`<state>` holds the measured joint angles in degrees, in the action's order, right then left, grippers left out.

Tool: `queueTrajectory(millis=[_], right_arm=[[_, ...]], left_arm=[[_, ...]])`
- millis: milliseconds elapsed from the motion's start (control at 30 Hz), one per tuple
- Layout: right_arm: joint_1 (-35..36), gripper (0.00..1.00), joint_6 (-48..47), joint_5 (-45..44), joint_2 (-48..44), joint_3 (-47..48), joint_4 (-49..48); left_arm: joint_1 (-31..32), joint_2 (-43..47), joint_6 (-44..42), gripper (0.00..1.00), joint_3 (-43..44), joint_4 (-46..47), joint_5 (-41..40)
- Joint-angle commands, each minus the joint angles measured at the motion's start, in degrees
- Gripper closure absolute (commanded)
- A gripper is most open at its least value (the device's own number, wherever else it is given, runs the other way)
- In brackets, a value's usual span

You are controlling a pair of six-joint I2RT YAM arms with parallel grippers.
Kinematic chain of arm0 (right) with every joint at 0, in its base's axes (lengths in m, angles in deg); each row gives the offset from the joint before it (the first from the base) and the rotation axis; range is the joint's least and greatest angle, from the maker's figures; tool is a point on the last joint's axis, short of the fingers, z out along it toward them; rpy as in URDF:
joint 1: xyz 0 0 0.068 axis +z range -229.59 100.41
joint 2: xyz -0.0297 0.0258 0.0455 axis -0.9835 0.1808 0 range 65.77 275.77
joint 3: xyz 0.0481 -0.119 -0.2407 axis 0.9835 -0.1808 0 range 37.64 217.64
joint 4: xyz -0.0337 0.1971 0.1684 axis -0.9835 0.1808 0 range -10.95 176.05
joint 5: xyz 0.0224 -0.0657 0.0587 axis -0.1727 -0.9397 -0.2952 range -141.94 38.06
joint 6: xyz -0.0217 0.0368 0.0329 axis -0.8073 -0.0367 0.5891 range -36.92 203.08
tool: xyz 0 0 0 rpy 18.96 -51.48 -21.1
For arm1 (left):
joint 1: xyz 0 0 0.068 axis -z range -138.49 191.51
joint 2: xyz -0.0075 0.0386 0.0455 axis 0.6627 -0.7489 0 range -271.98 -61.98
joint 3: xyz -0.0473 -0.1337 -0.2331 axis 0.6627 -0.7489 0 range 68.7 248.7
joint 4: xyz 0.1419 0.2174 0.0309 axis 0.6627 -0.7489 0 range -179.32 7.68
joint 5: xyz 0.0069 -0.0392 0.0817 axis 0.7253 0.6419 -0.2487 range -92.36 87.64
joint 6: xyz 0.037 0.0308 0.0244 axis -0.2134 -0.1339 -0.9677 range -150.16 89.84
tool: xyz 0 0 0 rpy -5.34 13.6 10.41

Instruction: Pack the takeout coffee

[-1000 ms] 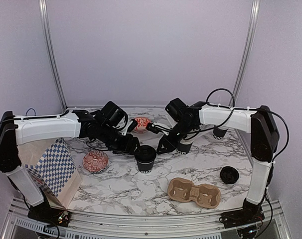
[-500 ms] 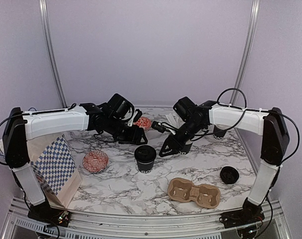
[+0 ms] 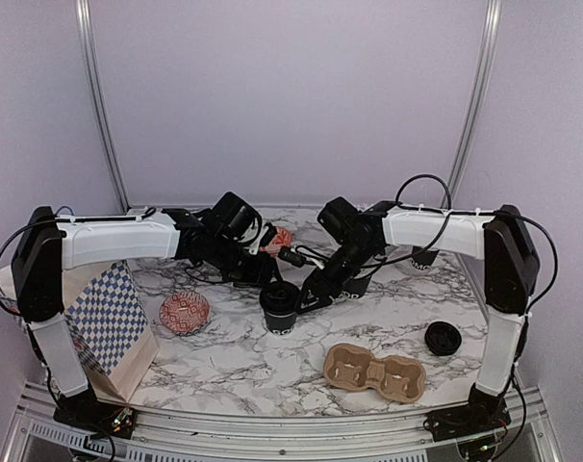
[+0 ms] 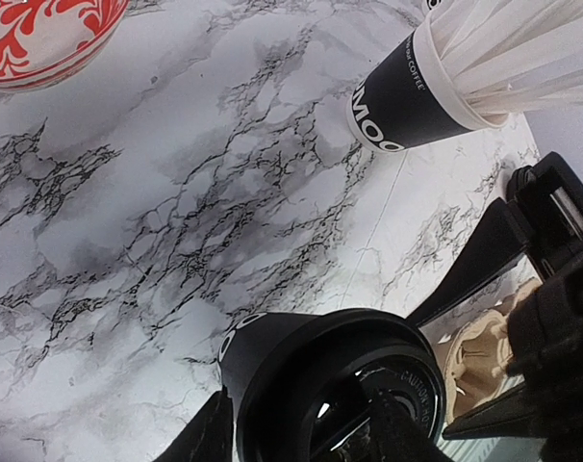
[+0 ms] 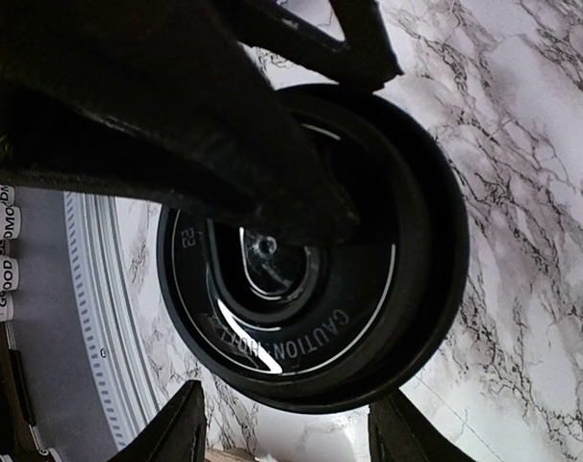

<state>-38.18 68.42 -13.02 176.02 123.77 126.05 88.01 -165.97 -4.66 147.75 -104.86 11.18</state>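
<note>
Seen from above, two arms meet over the marble tabletop [image 3: 224, 368] at the one lidded cup [image 3: 280, 310], which stands mid-table. The left tool [image 3: 268, 279] is at the cup's far rim and the right tool [image 3: 307, 299] is just beside it. A second cup [image 3: 422, 260] stands half hidden by the right arm, and a third stands at right rear. One loose lid [image 3: 443, 338], one carrier tray [image 3: 375, 372], one checkered bag [image 3: 107, 322], a near bowl [image 3: 184, 312] and a far bowl [image 3: 277, 237] complete the count. The left wrist view cuts the lidded cup off at the bottom edge. The left tool's fingers are parted around it, and contact cannot be told. One stick-filled cup [image 4: 407, 96] stands beyond. In the right wrist view a dark blurred shape covers part of the lid, and the right tool's fingers are spread wide and empty.
</note>
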Motion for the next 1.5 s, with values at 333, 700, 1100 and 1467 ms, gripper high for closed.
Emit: queueTrajectory(millis=[333,700,1100,1467], right_arm=[[0.39,0.43,4.52,-4.77,3.47,3.25,-0.81],[0.34,0.47,7.17,-20.42,8.46,1.48,-1.92],[0.39,0.5,0.02,-8.25,-0.43,0.26,-1.49],[2.64,0.75,-16.77,-6.74,-11.54,-3.78,-2.98]], left_arm=[[-0.19,0.76,1.57,0.56,-5.3,-1.08,0.81],[-0.14,0.39,3.22,0.59,-8.99,-1.08,0.51],[-0.06,3.11,4.44,0.59,-9.05,-1.47,-0.81],[-0.01,3.61,6.51,0.59,-10.9,-1.39,-1.66]])
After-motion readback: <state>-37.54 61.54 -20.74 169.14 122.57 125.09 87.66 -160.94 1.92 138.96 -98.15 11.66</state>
